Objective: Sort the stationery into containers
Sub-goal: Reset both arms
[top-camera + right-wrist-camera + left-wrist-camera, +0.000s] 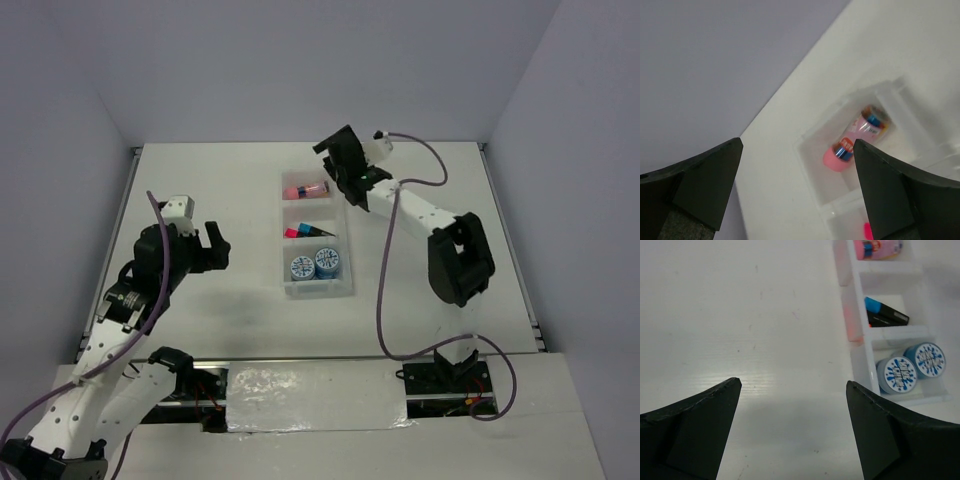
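The clear tray [345, 287] lies mid-table with three compartments. The pink tube [306, 189] lies in the far compartment, also seen in the right wrist view [855, 140] and the left wrist view [877, 248]. Markers [308, 232] lie in the middle compartment; a blue-capped one shows in the left wrist view [885, 313]. Two blue-and-white rolls [314, 263] sit in the near compartment, also in the left wrist view [910, 369]. My right gripper [338, 160] is open and empty above the tray's far end. My left gripper [213, 248] is open and empty, left of the tray.
Bare white table [210, 190] lies between the left arm and the tray. White walls [300, 60] close in the back and sides. A purple cable [385, 290] loops from the right arm down to its base.
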Controlling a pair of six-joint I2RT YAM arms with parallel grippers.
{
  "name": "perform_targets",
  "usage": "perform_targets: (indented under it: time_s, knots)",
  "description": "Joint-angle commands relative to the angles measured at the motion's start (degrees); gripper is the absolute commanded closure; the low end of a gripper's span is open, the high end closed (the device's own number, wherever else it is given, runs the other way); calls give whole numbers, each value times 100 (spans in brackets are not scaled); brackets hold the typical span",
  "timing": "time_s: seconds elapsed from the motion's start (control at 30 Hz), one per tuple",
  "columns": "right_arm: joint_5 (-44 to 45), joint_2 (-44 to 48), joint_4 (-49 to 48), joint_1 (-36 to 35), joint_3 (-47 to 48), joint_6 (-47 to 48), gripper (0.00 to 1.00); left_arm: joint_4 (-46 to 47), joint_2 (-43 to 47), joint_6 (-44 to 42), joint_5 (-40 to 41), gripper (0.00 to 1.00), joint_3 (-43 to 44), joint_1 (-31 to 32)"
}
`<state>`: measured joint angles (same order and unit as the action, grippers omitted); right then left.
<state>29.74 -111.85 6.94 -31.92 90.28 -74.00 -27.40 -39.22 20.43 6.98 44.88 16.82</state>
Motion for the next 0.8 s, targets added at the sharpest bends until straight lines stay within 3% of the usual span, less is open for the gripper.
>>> perform_targets:
  time_s: [0.0, 0.17, 0.23, 0.43, 0.77]
  knots:
    - [243, 1515, 255, 72, -36, 2490, 0, -160, -103, 427, 1041, 1, 328, -143]
    - [7, 3413, 1112, 55, -1020, 5363, 0, -406, -94, 621, 1691, 1, 547, -214]
    - [-125, 4298, 1493, 55, -1407, 5946, 0, -512, -77, 568, 1945, 1, 714, -223]
    - [-407, 6277, 3485, 55, -1689, 6327, 0, -995, -85, 427, 2491, 1, 1214, -223]
    - [-601, 8433, 5132, 55, -1636, 5888, 0, -1953, 485, 410, 2300, 1, 1910, -223]
